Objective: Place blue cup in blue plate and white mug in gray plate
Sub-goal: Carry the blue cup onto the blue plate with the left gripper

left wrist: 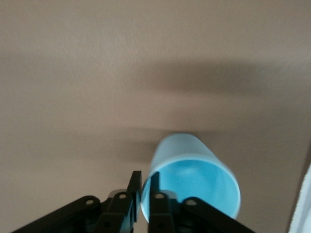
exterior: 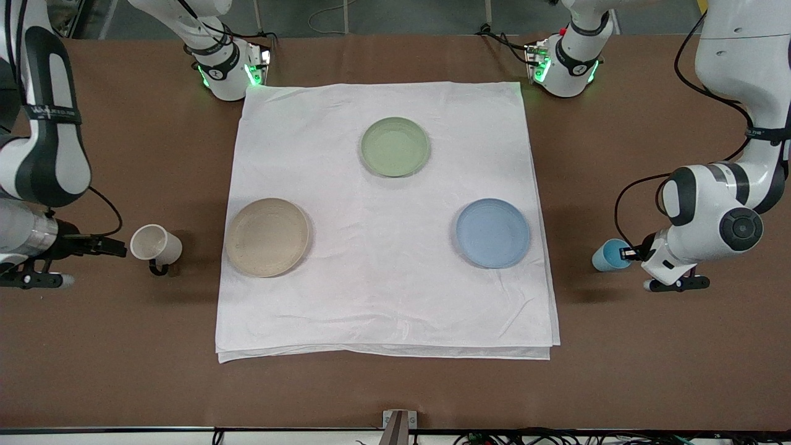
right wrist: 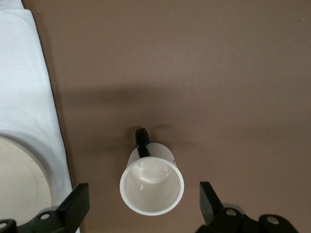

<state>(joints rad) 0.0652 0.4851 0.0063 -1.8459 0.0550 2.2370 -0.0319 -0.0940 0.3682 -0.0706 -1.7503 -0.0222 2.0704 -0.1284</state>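
Observation:
The blue cup (exterior: 607, 255) is over the brown table toward the left arm's end, off the cloth, beside the blue plate (exterior: 492, 232). My left gripper (exterior: 628, 253) is shut on the cup's rim, one finger inside and one outside, as the left wrist view shows (left wrist: 145, 187) with the cup (left wrist: 194, 170). The white mug (exterior: 154, 244) with its dark handle stands on the table toward the right arm's end, beside the gray plate (exterior: 267, 237). My right gripper (exterior: 97, 264) is open by the mug; in the right wrist view (right wrist: 143, 194) the mug (right wrist: 152, 187) sits between the spread fingers, untouched.
A white cloth (exterior: 383, 290) covers the table's middle and bears the plates. A pale green plate (exterior: 395, 146) lies on it nearer the robots' bases. The gray plate's rim (right wrist: 19, 179) and the cloth (right wrist: 24, 73) show in the right wrist view.

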